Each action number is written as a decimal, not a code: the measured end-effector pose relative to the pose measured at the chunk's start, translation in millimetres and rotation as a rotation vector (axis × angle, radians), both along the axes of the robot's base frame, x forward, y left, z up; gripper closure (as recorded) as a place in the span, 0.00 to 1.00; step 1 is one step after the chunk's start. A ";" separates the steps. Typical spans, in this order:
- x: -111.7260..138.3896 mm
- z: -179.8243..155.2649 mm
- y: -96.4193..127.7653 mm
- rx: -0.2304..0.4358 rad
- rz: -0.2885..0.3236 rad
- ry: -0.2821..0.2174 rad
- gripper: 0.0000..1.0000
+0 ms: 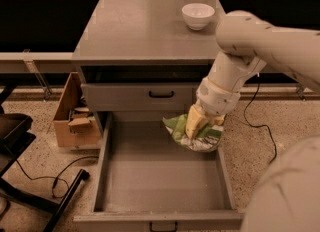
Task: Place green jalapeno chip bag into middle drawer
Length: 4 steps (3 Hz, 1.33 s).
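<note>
**Nearly home: a crinkly bag hangs over the open drawer**

Camera view: the hand point(193, 133), at the end of the pale arm point(235, 71), is clenched on the green jalapeno chip bag point(176, 125). It pinches the bag from above, so the foil bunches around the yellowish fingers point(192, 121). The bag hangs over the back right part of the pulled-out middle drawer point(160, 176), close to the right wall; whether it touches the wall I cannot tell. A white bowl point(198, 15) sits well apart on the desk point(140, 26).

By its look, the bag is light, soft and slick. It will crumple rather than resist, and the chips inside are brittle. A pinch on a gathered fold near the top seems safer than squeezing the puffed middle.
</note>
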<state>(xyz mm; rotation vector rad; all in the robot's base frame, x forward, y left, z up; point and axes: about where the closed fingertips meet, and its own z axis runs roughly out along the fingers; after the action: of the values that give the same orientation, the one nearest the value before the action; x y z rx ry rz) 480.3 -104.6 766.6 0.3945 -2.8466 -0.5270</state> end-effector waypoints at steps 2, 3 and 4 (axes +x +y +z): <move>102.6 -111.3 -72.9 -0.324 0.088 -0.232 1.00; 133.4 -147.0 -85.7 -0.318 0.075 -0.340 1.00; 150.8 -150.1 -81.2 -0.304 0.064 -0.404 1.00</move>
<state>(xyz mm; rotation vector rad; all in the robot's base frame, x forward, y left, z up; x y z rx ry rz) 631.0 -185.8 616.5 0.5890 -3.2111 0.0081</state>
